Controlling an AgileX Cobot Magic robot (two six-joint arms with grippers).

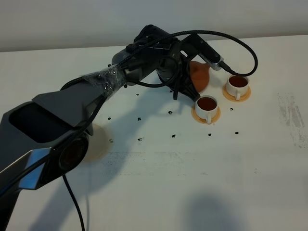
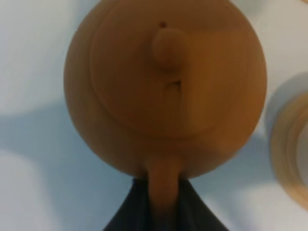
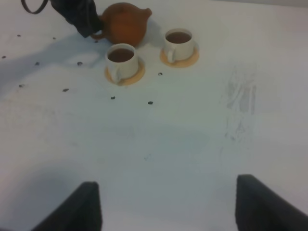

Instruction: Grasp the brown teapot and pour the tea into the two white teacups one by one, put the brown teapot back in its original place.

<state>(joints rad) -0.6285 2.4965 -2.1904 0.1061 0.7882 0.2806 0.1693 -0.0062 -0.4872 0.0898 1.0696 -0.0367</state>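
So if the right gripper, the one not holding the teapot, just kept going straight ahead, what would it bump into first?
Probably nothing soon. The right gripper is open and points across bare table. Far ahead stand the two cups of tea and the teapot; depth is hard to judge.

The left arm (image 1: 62, 120) is dark grey and black, its angular shell panels glossy. A silvery, crinkled wrap sits further up the arm, toward the left end effector (image 1: 180, 89). Black braided cables (image 1: 240, 45) loop behind the end effector.

The right end effector (image 3: 166, 204) shows two dark fingers (image 3: 77, 207).
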